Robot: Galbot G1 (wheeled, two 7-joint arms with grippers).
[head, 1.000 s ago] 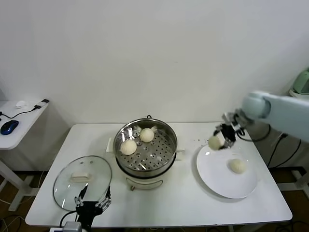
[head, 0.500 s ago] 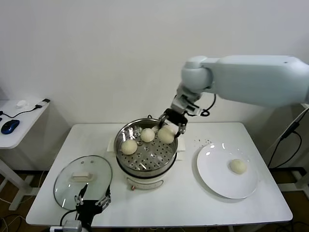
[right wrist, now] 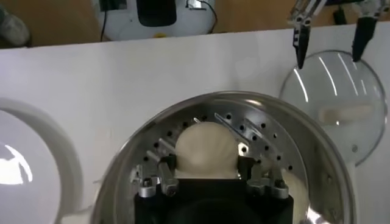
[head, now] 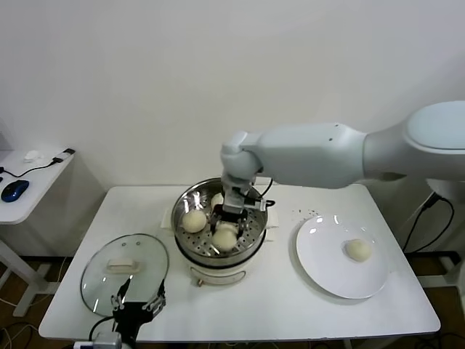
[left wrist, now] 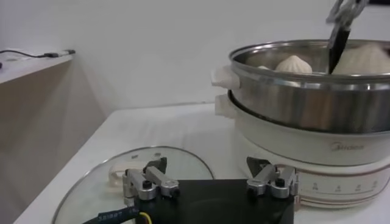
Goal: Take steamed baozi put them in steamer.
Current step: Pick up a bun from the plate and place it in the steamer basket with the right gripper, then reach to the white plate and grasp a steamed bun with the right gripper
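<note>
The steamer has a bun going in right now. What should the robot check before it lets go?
1. Bun over the basket floor: ok, the held baozi sits low inside the steamer.
2. Right gripper grip: ok, fingers clamp the bun's sides.
3. Clear of other buns: cannot tell; the baozi on the left is apart, the back baozi is partly hidden.
4. Left gripper out of the way: ok, open above the glass lid.
5. Buns remaining: not ok, the last baozi waits on the plate.
</note>
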